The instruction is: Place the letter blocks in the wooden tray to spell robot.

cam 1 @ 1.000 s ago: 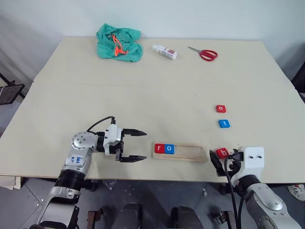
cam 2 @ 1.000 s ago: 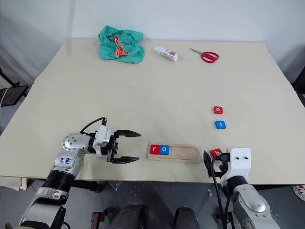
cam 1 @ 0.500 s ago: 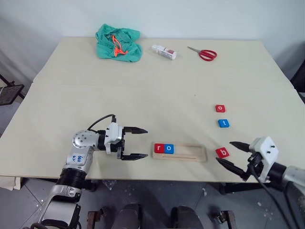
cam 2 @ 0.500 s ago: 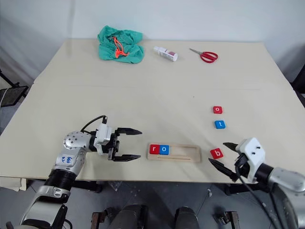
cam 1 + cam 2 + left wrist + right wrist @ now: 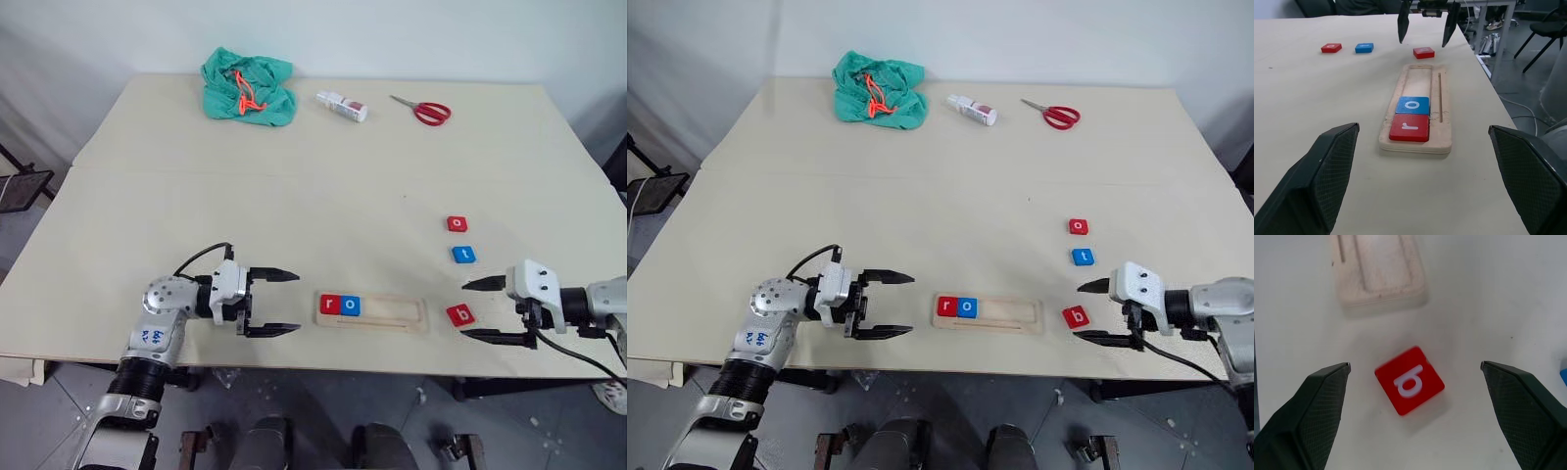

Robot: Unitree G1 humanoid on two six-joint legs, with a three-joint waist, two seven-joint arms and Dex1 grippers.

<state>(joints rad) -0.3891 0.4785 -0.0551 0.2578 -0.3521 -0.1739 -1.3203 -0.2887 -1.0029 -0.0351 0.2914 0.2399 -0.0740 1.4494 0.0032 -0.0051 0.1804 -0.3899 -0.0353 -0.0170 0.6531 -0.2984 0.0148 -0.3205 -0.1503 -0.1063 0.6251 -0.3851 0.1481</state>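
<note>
I am hovering my right gripper (image 5: 485,310) with its fingers spread wide and empty, straddling the red b block (image 5: 459,315), which is lying flat on the table (image 5: 313,186) just beside the right end of the wooden tray (image 5: 397,313). My left gripper (image 5: 279,303) is waiting open and empty too, just off the tray's left end. The tray is already holding the red r block (image 5: 1409,127) and the blue o block (image 5: 1412,105) side by side at its left end, leaving the rest of the slot bare; the red o block (image 5: 457,223) and blue t block (image 5: 463,255) are sitting farther back on the table. I am judging the b tile risky: it is lying skewed between my fingers, so closing on its corners could spin or squirt it away. It is thin too, so my fingertips could scrape the table and miss it.
</note>
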